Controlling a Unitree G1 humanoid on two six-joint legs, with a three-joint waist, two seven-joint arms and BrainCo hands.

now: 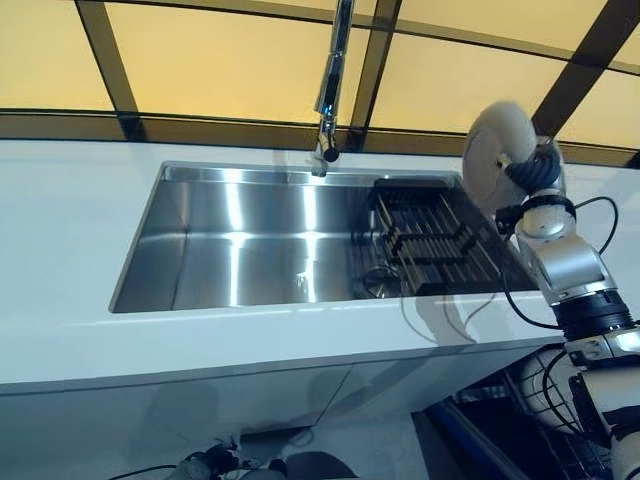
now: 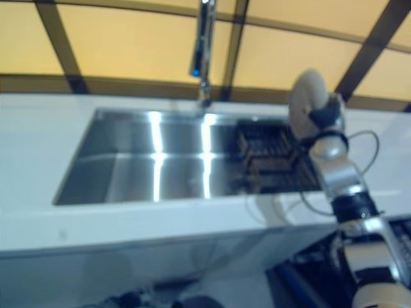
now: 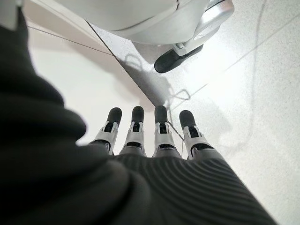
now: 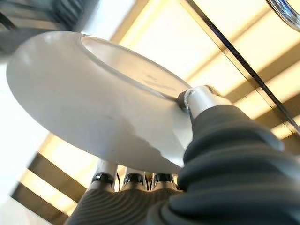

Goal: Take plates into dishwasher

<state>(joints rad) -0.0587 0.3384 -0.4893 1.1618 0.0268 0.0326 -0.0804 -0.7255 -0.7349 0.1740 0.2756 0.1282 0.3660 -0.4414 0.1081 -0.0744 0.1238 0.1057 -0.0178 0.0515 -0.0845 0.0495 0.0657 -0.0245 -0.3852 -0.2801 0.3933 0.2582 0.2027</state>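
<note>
My right hand (image 1: 535,170) is shut on a white plate (image 1: 492,152) and holds it on edge in the air above the right end of the sink. In the right wrist view the plate (image 4: 93,112) takes up the left and middle of the frame, pinched between my thumb and fingers (image 4: 133,179). It also shows in the right eye view (image 2: 307,96). A dark dish rack (image 1: 430,240) sits in the right part of the steel sink (image 1: 250,245), below the plate. My left hand (image 3: 150,140) hangs low with straight fingers, empty, over the floor.
A tall tap (image 1: 330,90) stands behind the sink's middle. White counter (image 1: 60,240) surrounds the sink. An open dishwasher with a dark rack (image 1: 500,430) shows at the lower right, below the counter edge.
</note>
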